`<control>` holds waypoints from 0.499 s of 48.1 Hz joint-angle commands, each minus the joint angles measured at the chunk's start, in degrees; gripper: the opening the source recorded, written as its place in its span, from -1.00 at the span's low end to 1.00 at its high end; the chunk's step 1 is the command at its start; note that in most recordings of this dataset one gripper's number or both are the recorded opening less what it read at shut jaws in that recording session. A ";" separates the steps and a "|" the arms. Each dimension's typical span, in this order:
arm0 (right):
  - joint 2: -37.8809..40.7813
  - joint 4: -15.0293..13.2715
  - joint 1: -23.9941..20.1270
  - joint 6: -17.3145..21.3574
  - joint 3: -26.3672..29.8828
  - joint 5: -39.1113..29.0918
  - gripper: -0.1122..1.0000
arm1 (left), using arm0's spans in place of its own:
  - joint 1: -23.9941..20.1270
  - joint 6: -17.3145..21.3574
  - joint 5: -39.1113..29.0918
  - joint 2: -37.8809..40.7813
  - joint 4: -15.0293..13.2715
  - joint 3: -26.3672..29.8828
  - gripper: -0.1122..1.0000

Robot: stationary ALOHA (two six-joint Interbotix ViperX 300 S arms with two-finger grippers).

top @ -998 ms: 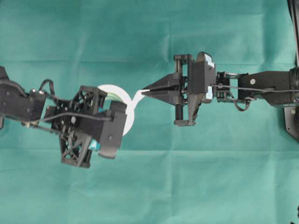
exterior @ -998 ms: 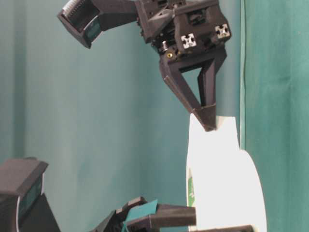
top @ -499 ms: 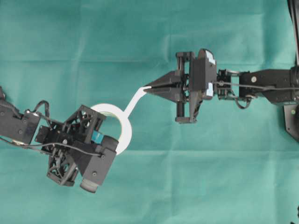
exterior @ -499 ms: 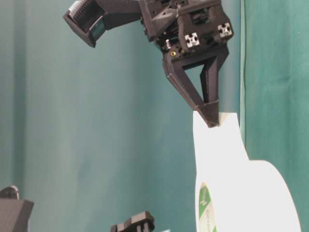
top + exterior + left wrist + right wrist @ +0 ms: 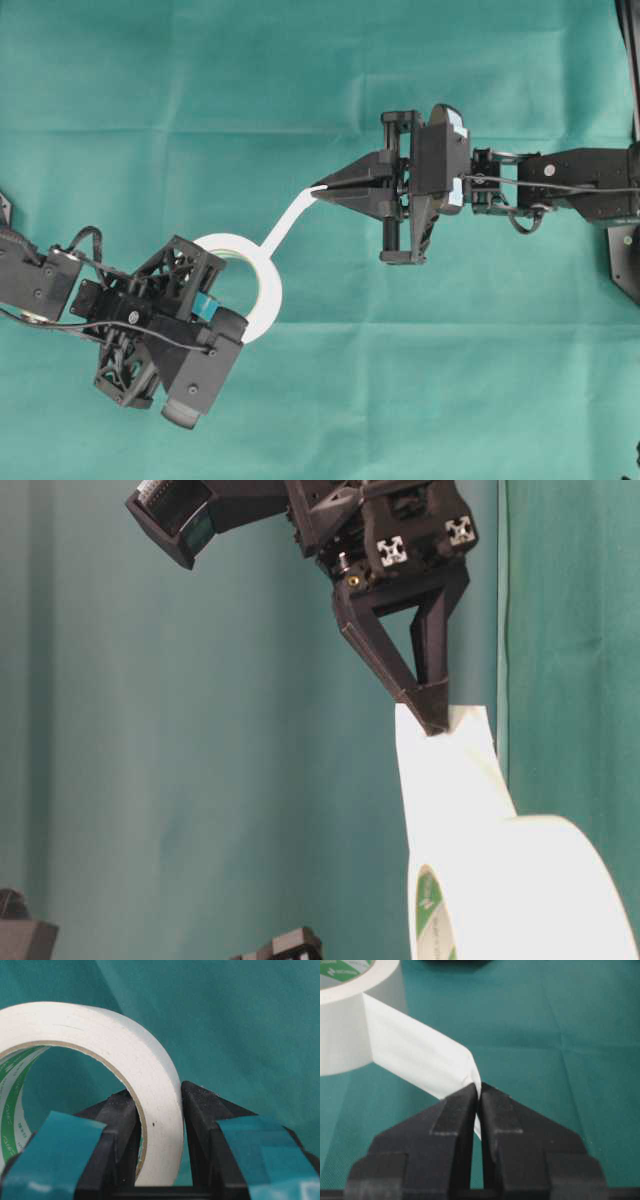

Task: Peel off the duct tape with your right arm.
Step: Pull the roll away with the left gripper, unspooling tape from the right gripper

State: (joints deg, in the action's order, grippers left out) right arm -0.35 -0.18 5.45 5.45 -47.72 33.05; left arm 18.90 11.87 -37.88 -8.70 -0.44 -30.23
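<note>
Tape (image 5: 262, 283) core: green print, lettering cut off, unreadable. Left fingers (image 5: 120, 1120) clamp the roll's wall; right fingers (image 5: 457, 1110) pinch its peeled strip (image 5: 290, 215) shut.

The duct tape (image 5: 347, 970) core carries green print; only partial capitals like "NICHIBAN" show in the right wrist view, not surely legible.

Your white tape roll (image 5: 262, 290), green-printed core, hangs clamped roughly flat in the left gripper (image 5: 159, 1110); the right gripper (image 5: 318, 191) pinches its peeled strip taut.
</note>
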 commanded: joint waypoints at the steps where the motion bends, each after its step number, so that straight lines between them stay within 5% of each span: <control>1: -1.58 0.53 1.41 0.09 0.26 0.26 -0.96 | 2.29 0.44 0.35 -0.97 -0.26 0.44 -0.41; 24: -2.11 0.53 2.11 0.09 -0.18 0.26 -0.96 | 5.71 8.35 0.62 -1.05 -0.35 0.00 -0.41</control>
State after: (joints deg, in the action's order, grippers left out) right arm -0.79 -0.09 5.54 5.45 -48.08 33.05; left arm 21.53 19.16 -37.62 -8.70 -0.44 -30.76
